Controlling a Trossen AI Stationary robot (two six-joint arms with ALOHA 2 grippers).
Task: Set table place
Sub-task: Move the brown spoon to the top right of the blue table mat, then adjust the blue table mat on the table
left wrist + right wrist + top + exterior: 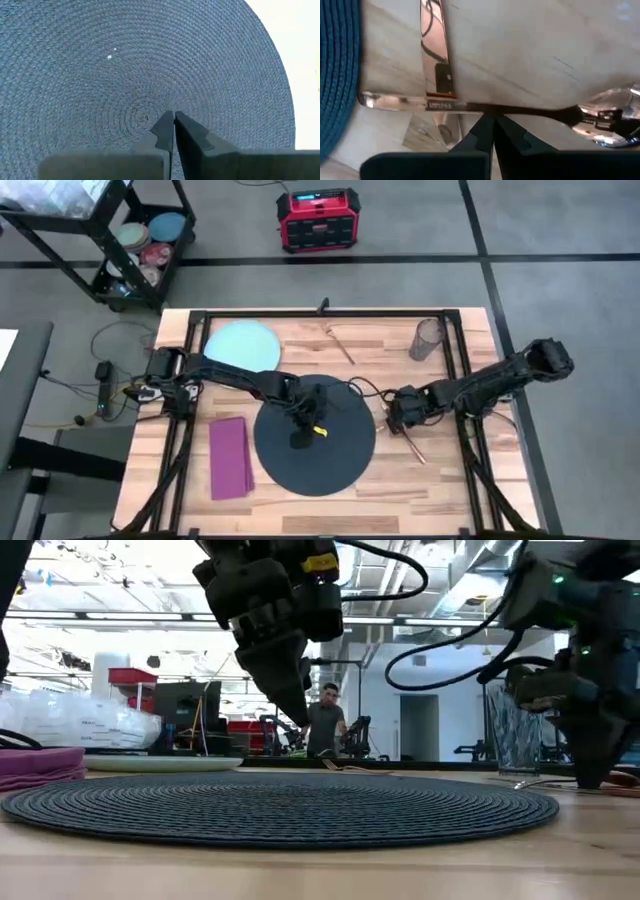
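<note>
Table (440, 480): left gripper (300, 442) over mat (340, 465); right gripper (392, 420) seemingly on cutlery (412, 446).

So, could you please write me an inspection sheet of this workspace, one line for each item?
Surface: light-wood table, black frame around it.
Job's things: dark round mat at the middle; pale blue plate at the far left; magenta napkin left of the mat; tumbler at the far right; copper cutlery at the far side, more cutlery right of the mat.
Clutter: nothing seen.
Grippers: left gripper shut, empty, above the mat's centre; right gripper shut on a cutlery handle.
Cables: loose wires on the floor, left.
Surroundings: dish cart, red box, person far behind.
</note>
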